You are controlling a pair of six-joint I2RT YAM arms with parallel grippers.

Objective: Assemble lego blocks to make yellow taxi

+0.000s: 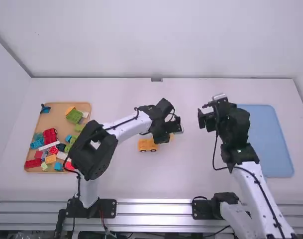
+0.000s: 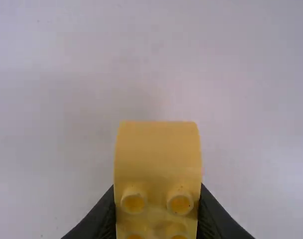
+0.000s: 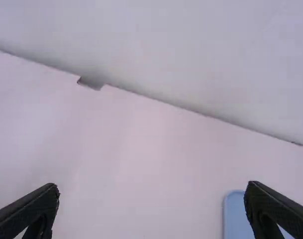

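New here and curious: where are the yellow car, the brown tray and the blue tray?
Yellow car (image 1: 147, 144): high view, middle of its body.
Brown tray (image 1: 56, 120): high view, bare part of its floor.
Blue tray (image 1: 273, 147): high view, bare part of its floor.

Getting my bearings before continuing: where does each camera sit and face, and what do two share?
High view: above and behind left arm and right arm, both visible; faces forward and down at the table.
Left wrist view: on that arm's wrist, looking past the left gripper, closed on a yellow brick, at a pale surface.
Right wrist view: on that arm's wrist, facing across the table to the back wall; shows the right gripper, open.
Shared: high and right wrist views both show the blue tray.
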